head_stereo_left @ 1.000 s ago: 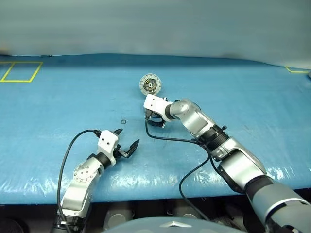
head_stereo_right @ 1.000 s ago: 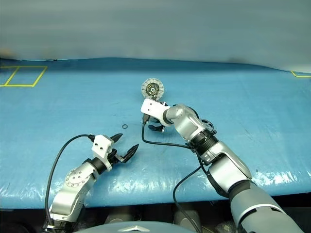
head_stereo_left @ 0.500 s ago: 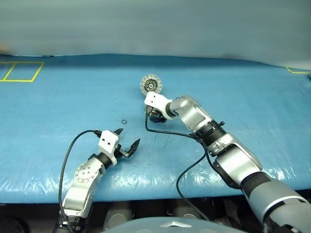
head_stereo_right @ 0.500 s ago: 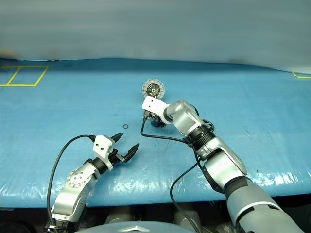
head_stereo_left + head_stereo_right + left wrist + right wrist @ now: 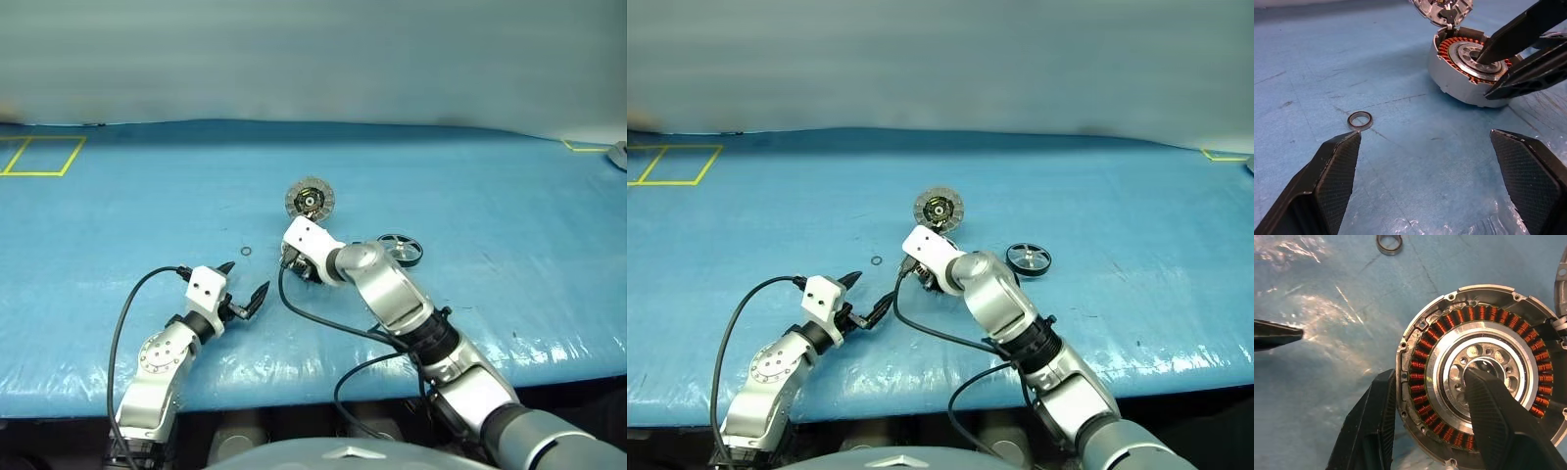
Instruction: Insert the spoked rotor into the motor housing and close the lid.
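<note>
1. Right tool (image 5: 299,269), seen from the head views, sits low on the blue plastic-covered surface (image 5: 118,196) over the shallow round silver-grey motor housing (image 5: 933,282), which it mostly hides. Just beyond stands the round white-silver lid (image 5: 310,198), tipped up at the housing's far edge. A small black spoked rotor with a silvery hub (image 5: 400,251) lies on the surface to the right, apart from the housing. A tiny loose black ring (image 5: 247,252) lies to the left.

2. Left tool (image 5: 242,291) hovers nearer the surface's front edge, its fingers spread wide and holding nothing.

3. Left wrist view: the ring (image 5: 1360,120) lies just past one wide-open fingertip (image 5: 1342,161); the right tool's black fingers straddle the housing's (image 5: 1469,73) wall.

4. Right wrist view: the tool is partly closed, one finger (image 5: 1493,416) inside the housing's (image 5: 1425,352) centre, the other outside the rim; whether it grips firmly I cannot tell. Copper-brown windings (image 5: 1422,396) ring the inside.
</note>
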Available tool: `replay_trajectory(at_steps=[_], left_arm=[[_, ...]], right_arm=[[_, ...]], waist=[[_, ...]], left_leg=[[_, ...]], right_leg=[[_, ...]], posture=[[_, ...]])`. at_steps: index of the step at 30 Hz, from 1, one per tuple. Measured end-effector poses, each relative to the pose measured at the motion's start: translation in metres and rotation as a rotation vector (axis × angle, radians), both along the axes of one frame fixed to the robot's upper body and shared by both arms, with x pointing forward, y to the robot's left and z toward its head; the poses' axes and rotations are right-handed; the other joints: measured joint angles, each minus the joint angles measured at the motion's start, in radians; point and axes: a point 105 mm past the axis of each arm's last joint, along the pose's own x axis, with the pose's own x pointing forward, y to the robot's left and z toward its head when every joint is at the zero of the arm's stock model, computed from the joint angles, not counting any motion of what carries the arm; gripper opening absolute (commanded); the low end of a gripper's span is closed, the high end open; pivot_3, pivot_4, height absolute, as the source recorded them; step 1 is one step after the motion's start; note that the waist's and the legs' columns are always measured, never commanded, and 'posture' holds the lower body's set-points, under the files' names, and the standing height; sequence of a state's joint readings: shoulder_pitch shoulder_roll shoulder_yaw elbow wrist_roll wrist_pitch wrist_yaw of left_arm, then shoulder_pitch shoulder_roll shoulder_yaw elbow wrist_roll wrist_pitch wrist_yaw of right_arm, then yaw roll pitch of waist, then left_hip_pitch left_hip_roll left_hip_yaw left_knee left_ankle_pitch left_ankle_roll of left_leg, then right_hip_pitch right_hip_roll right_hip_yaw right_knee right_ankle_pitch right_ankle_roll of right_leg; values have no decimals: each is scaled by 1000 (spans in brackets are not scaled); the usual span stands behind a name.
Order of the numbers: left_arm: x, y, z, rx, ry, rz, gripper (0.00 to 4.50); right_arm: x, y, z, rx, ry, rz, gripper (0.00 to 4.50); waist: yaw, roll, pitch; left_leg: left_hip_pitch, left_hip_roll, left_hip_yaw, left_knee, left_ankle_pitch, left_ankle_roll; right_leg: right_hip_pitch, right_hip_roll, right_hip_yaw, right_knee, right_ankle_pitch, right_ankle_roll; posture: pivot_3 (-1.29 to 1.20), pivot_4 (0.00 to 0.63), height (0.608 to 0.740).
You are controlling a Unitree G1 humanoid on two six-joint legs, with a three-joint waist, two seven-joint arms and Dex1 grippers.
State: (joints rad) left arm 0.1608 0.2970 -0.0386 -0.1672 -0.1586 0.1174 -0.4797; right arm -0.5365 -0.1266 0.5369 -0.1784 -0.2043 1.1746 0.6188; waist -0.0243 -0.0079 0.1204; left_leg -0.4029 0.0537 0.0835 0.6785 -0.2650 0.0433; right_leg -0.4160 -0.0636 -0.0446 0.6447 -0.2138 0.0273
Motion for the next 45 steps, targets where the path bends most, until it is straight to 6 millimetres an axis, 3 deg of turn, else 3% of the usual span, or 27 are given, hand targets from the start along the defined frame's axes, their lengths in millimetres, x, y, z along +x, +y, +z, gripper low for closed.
replay_trajectory(at_steps=[13,20,26,33,37,42,45], left_arm=[[-1,1,-2,3,14,2,4500],[-3,0,-5,4,32,-2,4500],[-5,-1,-5,24,42,-40,4500],[-11,-3,-4,48,52,-104,4500],[-9,1,-3,71,44,-112,4500],[7,7,5,93,8,-97,4500],[18,14,6,94,5,-87,4500]], right_arm=[[-36,14,7,96,100,-50,1793],[-41,19,10,138,113,-103,3969],[-44,14,21,172,146,-155,3969],[-45,9,61,321,57,-141,3969],[-47,-7,83,420,-65,-120,3969],[-49,-31,80,537,-257,-159,3969],[-56,-47,65,598,-342,-196,3969]], waist=[[0,0,0],[2,0,1],[3,0,5],[0,0,7],[3,-1,7],[5,-2,7],[3,-2,8]], left_leg=[[-3,0,0,-5,0,-1],[-11,-1,0,-6,0,-1],[-12,-2,0,-6,0,-1],[-15,-2,0,-10,1,-2],[-14,-3,0,-12,1,-2],[-13,-7,-2,-15,1,-2],[-13,-8,-3,-16,1,-2]], right_leg=[[-4,-2,0,-2,-2,-2],[-13,2,0,-2,-2,-1],[-14,2,0,-2,-2,-1],[-14,2,0,-2,-3,0],[-14,2,0,-3,-5,1],[-12,2,1,-2,-8,6],[-11,2,3,-2,-9,13]], posture=[[0,150,740],[0,150,740],[0,150,740],[0,150,740],[0,150,740],[0,150,740],[0,150,740]])
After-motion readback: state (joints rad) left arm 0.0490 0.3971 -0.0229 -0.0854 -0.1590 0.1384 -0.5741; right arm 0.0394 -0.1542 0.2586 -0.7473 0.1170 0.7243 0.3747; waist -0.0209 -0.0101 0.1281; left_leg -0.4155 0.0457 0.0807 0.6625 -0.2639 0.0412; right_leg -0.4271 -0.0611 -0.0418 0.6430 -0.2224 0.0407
